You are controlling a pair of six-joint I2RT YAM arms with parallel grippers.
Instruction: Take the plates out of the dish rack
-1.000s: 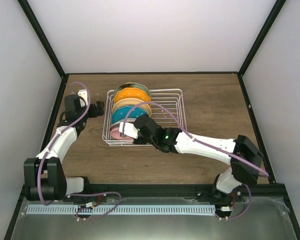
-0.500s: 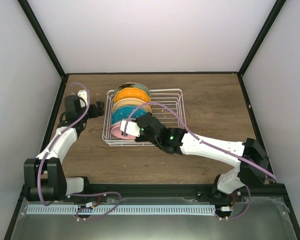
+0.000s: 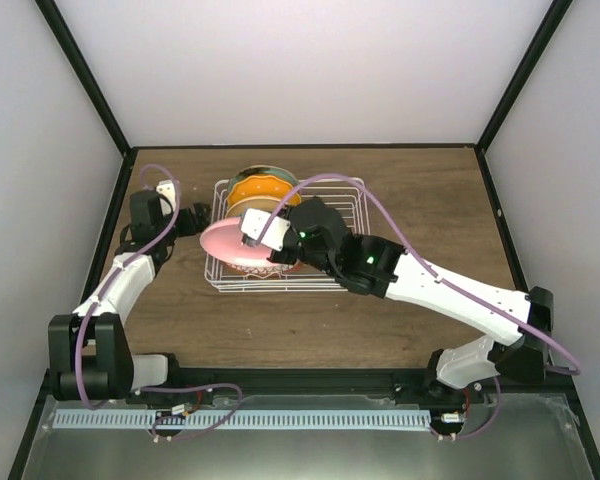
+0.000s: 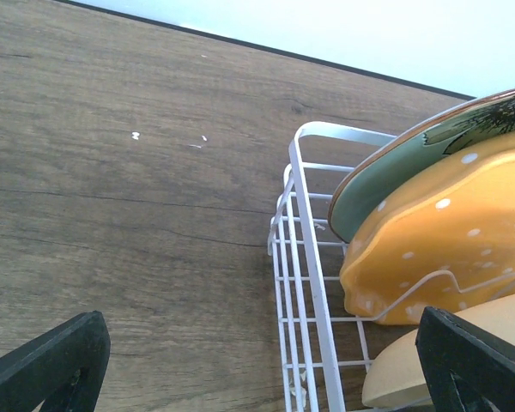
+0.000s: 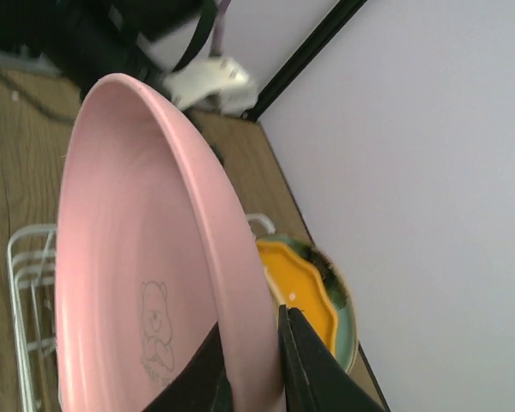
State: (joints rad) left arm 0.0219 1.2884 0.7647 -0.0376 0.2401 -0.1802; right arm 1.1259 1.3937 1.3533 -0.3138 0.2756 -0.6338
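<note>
1. The left gripper (image 4: 259,367) waits just beside the dish rack (image 3: 342,198), at nine o'clock of it. Its fingers are spread wide and hold nothing.
2. The pink plate (image 3: 226,241) is the one in hand. It hangs tilted over the rack's left side, at about eight o'clock, and overlaps the rim there. We judge it to be lifted out of its divider slot, though we cannot tell whether its lower edge is fully clear.
3. The other plates stand on edge at the rack's eleven o'clock. We can make out the sage green plate (image 4: 384,176), the scalloped orange plate (image 4: 429,249) and a pale yellow-orange plate (image 4: 402,371). Any others are mostly hidden under the pink plate and the arm.
4. The right gripper (image 5: 256,371) reaches in from four o'clock, its fingers pinching the pink plate's rim, one on each face.
5. We take this as the first unloading step, mid-carry. Next we should keep the pinch firm and lift well clear of the wires. Then we swing the plate to bare table, lay it flat and let go.
</note>
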